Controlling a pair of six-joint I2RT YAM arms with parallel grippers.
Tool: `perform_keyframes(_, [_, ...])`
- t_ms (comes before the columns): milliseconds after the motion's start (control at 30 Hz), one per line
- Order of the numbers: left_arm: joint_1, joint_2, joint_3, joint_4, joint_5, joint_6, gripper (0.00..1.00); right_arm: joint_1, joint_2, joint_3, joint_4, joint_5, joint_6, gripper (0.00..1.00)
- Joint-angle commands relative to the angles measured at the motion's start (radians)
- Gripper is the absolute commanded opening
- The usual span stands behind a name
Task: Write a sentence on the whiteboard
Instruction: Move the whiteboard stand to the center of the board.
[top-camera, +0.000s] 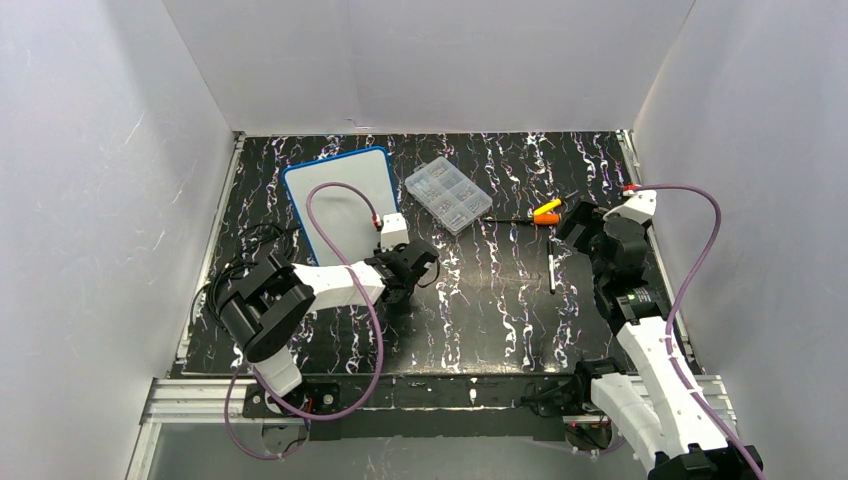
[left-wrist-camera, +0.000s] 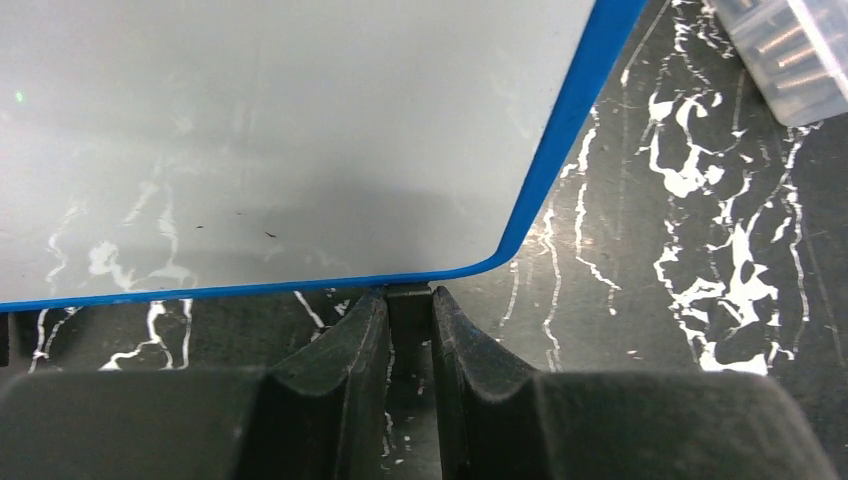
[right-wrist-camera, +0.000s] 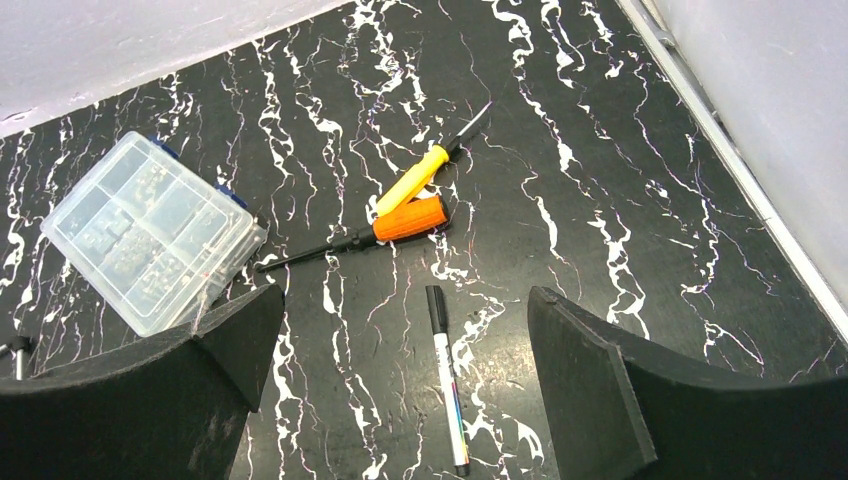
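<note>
Left gripper fills the bottom of the left wrist view. Its jaws are drawn nearly together with a thin slit between them and a small dark piece sitting in the slit. The tips are right at the blue bottom edge of the whiteboard, beside its rounded corner. Can't tell whether that is a real hold on the frame.

The whiteboard lies flat at the back left of the table. No sentence on it, only a few tiny specks.

Right gripper is spread wide with nothing in it, hanging over the marker. The marker lies loose on the table, well apart from the board.

Step, as I judge it: left gripper sliding the whiteboard into place, with writing not started. The next move calls for the right claw to drop straight down, close across the marker barrel and lift. The dark end looks like a cap, so that likely has to come off. Then the marker goes across to the board, past the clear box.

Counts:
- 2 arms, 2 grippers
- 1 whiteboard
- 1 marker
- 2 screwdrivers, touching just behind the marker: yellow-handled screwdriver and orange-handled screwdriver
- 1 clear box
- 0 words written
</note>
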Motion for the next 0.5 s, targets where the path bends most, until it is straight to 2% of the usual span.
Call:
perform_keyframes(0, [-0.035, 0.026, 0.085, -0.003, -0.057, -0.042, 0.0, -0.004, -0.011, 0.009, 0.031, 0.005, -0.013, 1.0])
perform_keyframes(467, [-0.103, 0.127, 0.213, -0.034, -0.049, -0.057, 0.0, -0.004, -0.011, 0.009, 0.033, 0.003, -0.013, 1.0])
